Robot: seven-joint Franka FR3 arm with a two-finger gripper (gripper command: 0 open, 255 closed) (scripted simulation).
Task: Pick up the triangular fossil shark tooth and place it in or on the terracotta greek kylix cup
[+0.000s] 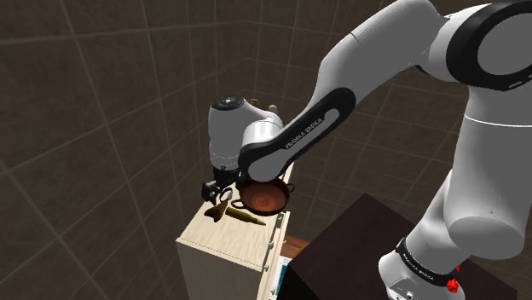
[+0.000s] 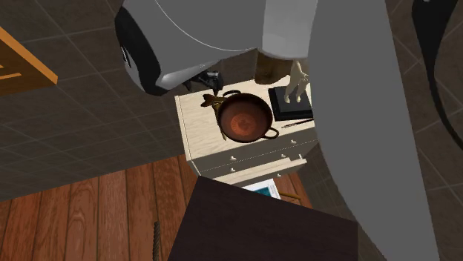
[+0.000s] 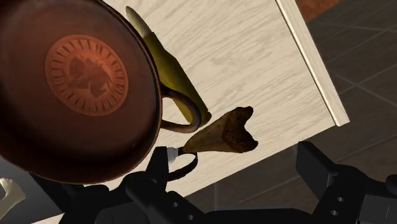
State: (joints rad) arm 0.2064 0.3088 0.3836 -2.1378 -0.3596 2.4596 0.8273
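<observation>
well, gripper [image 3: 239, 159]: jaws wide apart, clasping nothing
shark tooth [image 3: 224, 132]: brown, lying on the pale wooden cabinet top [image 3: 254, 57], between the fingers, its tip close to one finger
kylix cup [image 3: 76, 83]: dark reddish-brown, just beside the tooth on the same top
olive object [image 3: 168, 67]: long, running under the cup's handle

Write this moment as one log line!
black two-finger gripper: open | brown triangular shark tooth: unheld, on pale wood cabinet top | reddish-brown handled cup: empty
</observation>
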